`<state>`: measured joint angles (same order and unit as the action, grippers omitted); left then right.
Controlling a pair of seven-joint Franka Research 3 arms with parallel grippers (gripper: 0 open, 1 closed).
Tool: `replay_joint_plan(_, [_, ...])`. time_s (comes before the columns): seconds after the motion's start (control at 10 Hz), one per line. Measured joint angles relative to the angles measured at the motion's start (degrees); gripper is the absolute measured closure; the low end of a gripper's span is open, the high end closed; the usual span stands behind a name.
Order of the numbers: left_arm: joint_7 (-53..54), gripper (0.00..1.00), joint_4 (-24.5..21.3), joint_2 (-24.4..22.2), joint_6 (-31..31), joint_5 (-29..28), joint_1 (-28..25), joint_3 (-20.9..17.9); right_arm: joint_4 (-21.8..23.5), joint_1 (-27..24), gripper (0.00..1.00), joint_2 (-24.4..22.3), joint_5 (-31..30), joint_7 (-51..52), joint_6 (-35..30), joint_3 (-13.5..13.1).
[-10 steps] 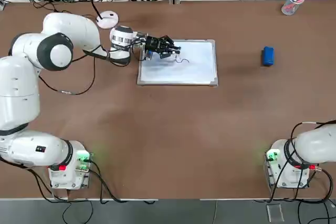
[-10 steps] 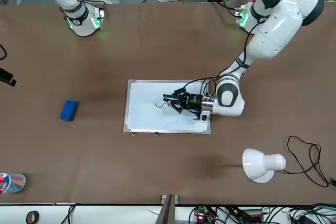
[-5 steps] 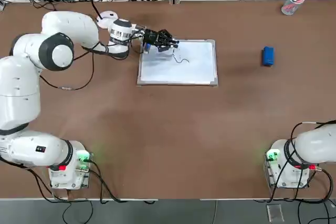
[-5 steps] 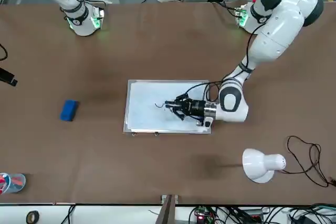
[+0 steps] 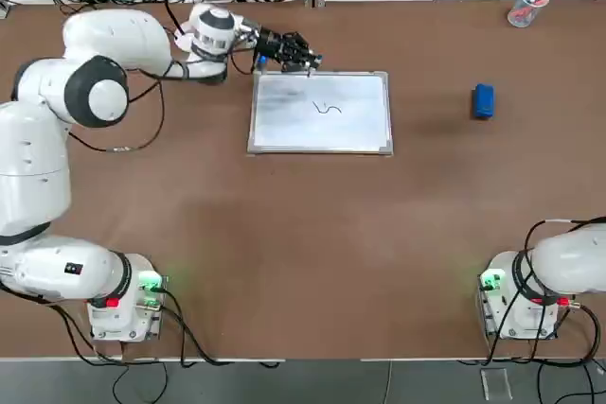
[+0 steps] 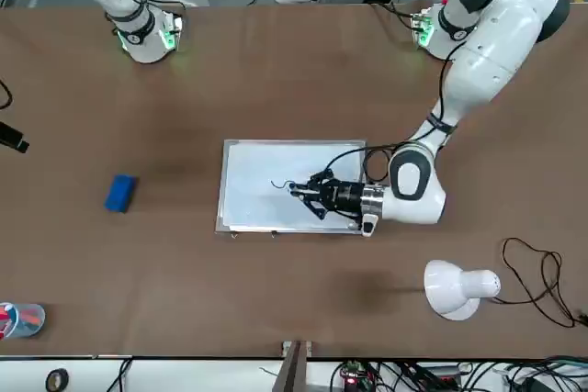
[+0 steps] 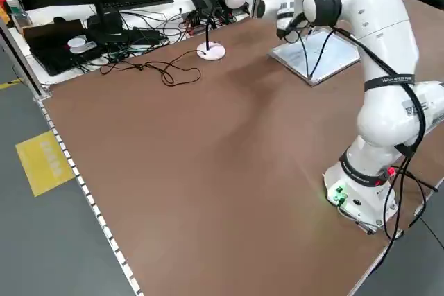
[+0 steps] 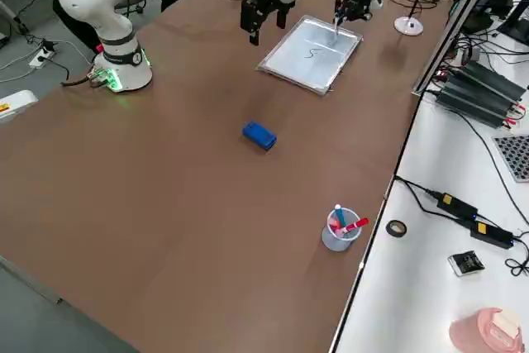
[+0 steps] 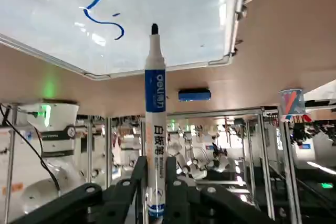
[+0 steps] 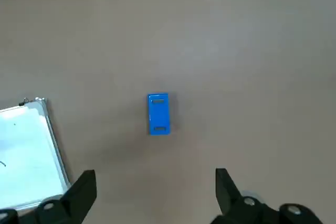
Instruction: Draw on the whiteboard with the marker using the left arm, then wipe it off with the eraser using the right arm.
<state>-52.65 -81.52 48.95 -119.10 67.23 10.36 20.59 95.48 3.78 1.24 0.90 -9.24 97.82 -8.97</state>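
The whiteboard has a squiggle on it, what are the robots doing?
The robot's left end effector is holding a marker, tip uncapped, near the far left corner of the whiteboard. A small blue squiggle is on the board. The blue eraser lies on the table to the board's right, not picked up. The right end effector is open above the table, holding nothing, so no wiping is happening now.

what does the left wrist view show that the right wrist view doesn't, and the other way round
Only the left wrist view: the marker, uncapped and gripped in the left tool, and the robot's white right arm.
Only the right wrist view: the right tool, open above the table.
Both: the whiteboard, the blue eraser and the brown table.
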Motion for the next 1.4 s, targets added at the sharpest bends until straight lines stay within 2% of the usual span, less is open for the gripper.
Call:
replay_joint_plan(0.3, [-0.92,0.82,0.59,-4.76,0.48,-12.25,-1.47,0.03,3.62,-0.87,0.00,-0.02,0.00,0.38,4.90,-0.03])
replay_joint_plan(0.6, [0.99,0.82,0.61,-9.42,4.17,-30.86,-3.55,0.10,10.77,-1.08,0.00,0.01,-0.04,0.61,14.16,-0.02])
replay_joint_plan(1.1, [16.82,0.82,-0.64,-15.02,15.26,-58.04,-6.18,0.03,24.93,-1.07,0.00,0.16,-0.81,0.74,32.12,0.12])
replay_joint_plan(1.4, [26.68,0.82,-5.15,-17.56,15.89,-69.52,-8.16,-0.03,30.47,-1.07,0.00,0.42,-0.95,0.69,40.07,0.15])
